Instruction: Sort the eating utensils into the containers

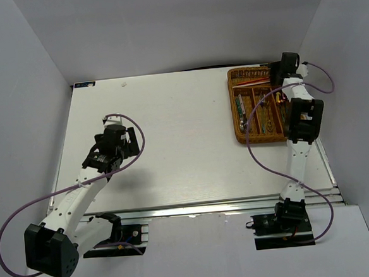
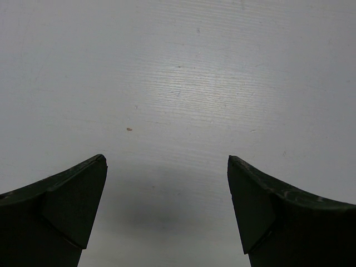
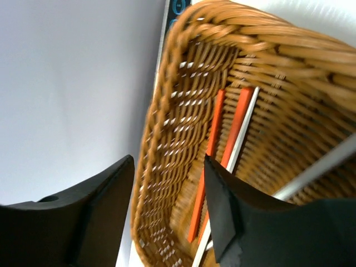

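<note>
Right gripper point(image 3: 168, 167), fingers apart, hangs over the tray point(image 3: 161, 94) slot grouping chopsticks point(image 3: 213, 139); left gripper point(image 2: 167, 167), fingers spread, looks unneeded

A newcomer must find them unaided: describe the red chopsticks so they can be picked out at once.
Go to the table's far right corner, where a brown wicker tray sits. The slot running crosswise at its far end holds the red chopsticks. They are the only red things in that slot: thin, straight sticks, with a silver stick beside them.
</note>
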Motion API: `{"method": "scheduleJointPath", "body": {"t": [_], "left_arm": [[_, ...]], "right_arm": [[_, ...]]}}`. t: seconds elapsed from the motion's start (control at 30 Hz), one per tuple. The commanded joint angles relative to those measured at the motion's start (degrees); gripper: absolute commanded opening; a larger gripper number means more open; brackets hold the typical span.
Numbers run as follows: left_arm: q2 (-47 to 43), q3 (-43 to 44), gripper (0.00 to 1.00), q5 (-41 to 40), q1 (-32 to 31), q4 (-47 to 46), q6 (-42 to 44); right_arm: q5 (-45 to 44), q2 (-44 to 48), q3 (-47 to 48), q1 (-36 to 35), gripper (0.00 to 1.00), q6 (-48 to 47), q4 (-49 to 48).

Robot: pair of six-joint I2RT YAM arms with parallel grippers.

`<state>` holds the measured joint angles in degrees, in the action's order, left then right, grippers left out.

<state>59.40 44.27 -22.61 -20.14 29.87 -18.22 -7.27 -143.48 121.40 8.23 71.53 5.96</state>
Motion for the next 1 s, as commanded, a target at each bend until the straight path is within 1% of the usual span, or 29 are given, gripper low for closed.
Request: {"method": "scheduleJointPath", "body": {"t": [0.0, 0.13, 0.17, 0.23, 0.27, 0.3, 0.33, 0.4, 0.43, 0.47, 0.5, 0.53, 0.57, 0.6, 0.63, 0.67, 0.73, 0.77, 0.83, 0.87, 0.97], "left_arm": [[-2.1, -0.2, 0.98, -0.1, 0.0, -0.8, 0.3], [-3.1, 0.0, 0.98, -3.4, 0.0, -0.6, -0.7], [-3.2, 0.3, 0.98, -4.4, 0.3, -0.4, -1.0], [-3.9, 0.7, 0.98, -7.8, 0.9, 0.1, -2.2], [-4.2, 1.1, 0.98, -8.7, 2.1, 0.1, -2.4], [-4.6, 1.3, 0.98, -10.2, 3.0, 0.3, -3.4], [-5.7, 1.6, 0.98, -10.8, 5.4, 0.3, -3.9], [-7.3, 1.8, 0.98, -11.7, 7.8, 0.1, -4.5], [-8.1, 1.9, 0.98, -12.8, 9.0, 0.0, -4.6], [-10.1, 1.9, 0.98, -13.2, 10.5, -0.2, -4.7], [-11.0, 1.6, 0.98, -13.6, 11.0, -0.4, -4.7], [-12.0, 1.5, 0.98, -13.9, 11.3, -0.5, -4.5], [-13.7, 1.3, 0.98, -14.3, 11.3, -0.6, -4.5], [-14.5, 1.0, 0.98, -14.2, 11.4, -1.0, -4.1], [-15.1, 0.9, 0.98, -14.1, 11.4, -1.0, -4.0], [-15.7, 1.0, 0.98, -14.4, 11.3, -1.0, -4.0], [-16.5, 1.0, 0.98, -14.9, 11.3, -0.6, -3.8], [-16.7, 1.3, 0.98, -15.1, 11.3, -0.3, -3.8], [-17.4, 2.0, 0.98, -15.2, 11.4, 1.4, -3.8], [-17.6, 2.0, 0.98, -15.1, 11.3, 1.9, -3.8], [-19.8, 0.7, 0.98, -14.2, 11.3, 2.0, -4.1]], "right_arm": [[-1.5, 8.6, -2.1, 0.4, 0.6, -1.3, -1.0], [-1.3, 13.6, -4.5, 0.4, 0.66, -3.2, -1.2], [-0.6, 15.8, -4.9, 0.3, 0.68, -4.0, -1.0], [1.5, 18.2, -5.5, -0.3, 0.73, -9.3, 0.2], [2.4, 21.5, -5.9, -0.8, 0.8, -12.3, 1.6], [3.4, 23.6, -8.2, -1.2, 0.84, -15.9, 2.2], [4.1, 28.4, -9.8, -2.9, 0.89, -24.5, 3.2], [1.6, 34.6, -14.6, -5.7, 0.89, -33.9, 6.2], [-1.2, 38.2, -23.1, -9.0, 0.89, -42.3, 6.0], [-2.7, 46.7, -28.7, -11.5, 0.89, -45.7, 4.8], [-3.8, 51.5, -34.7, -13.4, 0.89, -48.6, 3.1], [-4.8, 55.9, -45.6, -17.0, 0.89, -50.8, 0.0], [-4.9, 64.8, -50.3, -18.8, 0.89, -53.8, -1.1], [-5.2, 69.1, -54.2, -20.6, 0.89, -55.1, -1.5], [-6.3, 72.6, -57.3, -24.0, 0.89, -55.6, 0.1], [-5.7, 79.2, -61.7, -25.4, 0.89, -56.6, 1.4], [-5.6, 84.7, -63.7, -28.2, 0.89, -56.3, 6.1], [-4.8, 89.4, -65.0, -28.4, 0.89, -56.3, 10.4], [-3.5, 93.6, -65.9, -28.6, 0.89, -57.3, 13.7], [-3.1, 97.3, -66.0, -28.7, 0.89, -57.9, 17.0], [-3.0, 102.6, -65.9, -28.7, 0.89, -61.1, 22.1]]}}
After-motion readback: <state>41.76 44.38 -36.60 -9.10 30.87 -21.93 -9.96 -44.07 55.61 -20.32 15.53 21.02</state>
